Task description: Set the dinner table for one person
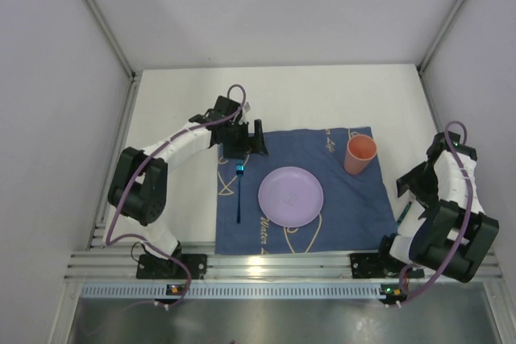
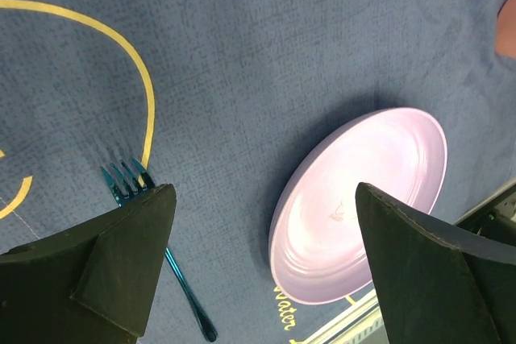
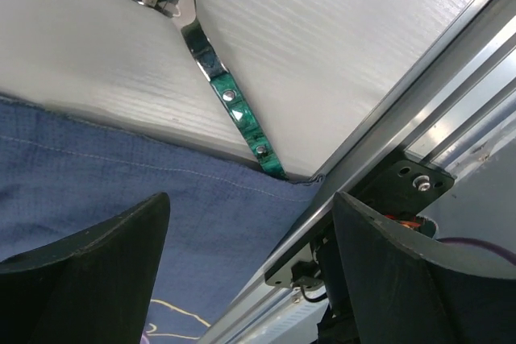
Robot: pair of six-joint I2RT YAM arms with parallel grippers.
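The white dinner table (image 1: 322,94) carries a dark blue cloth (image 1: 355,199). On the cloth lie a lilac plate (image 1: 290,196), a blue fork (image 1: 239,192) left of the plate, and an orange cup (image 1: 359,155) at the back right. My left gripper (image 1: 244,149) is open and empty above the cloth's back left. Its wrist view shows the fork (image 2: 181,288) and plate (image 2: 363,199) below the gripper (image 2: 264,191). My right gripper (image 3: 250,199) is open and empty over the cloth's right edge. A green-handled spoon (image 3: 234,110) lies on the bare table there and also shows in the top view (image 1: 403,213).
Aluminium rails (image 1: 274,263) run along the near edge, close to the right gripper (image 1: 407,189) and visible in the right wrist view (image 3: 419,102). White walls enclose the table on three sides. The cup's side shows at the left wrist view's right edge (image 2: 508,26).
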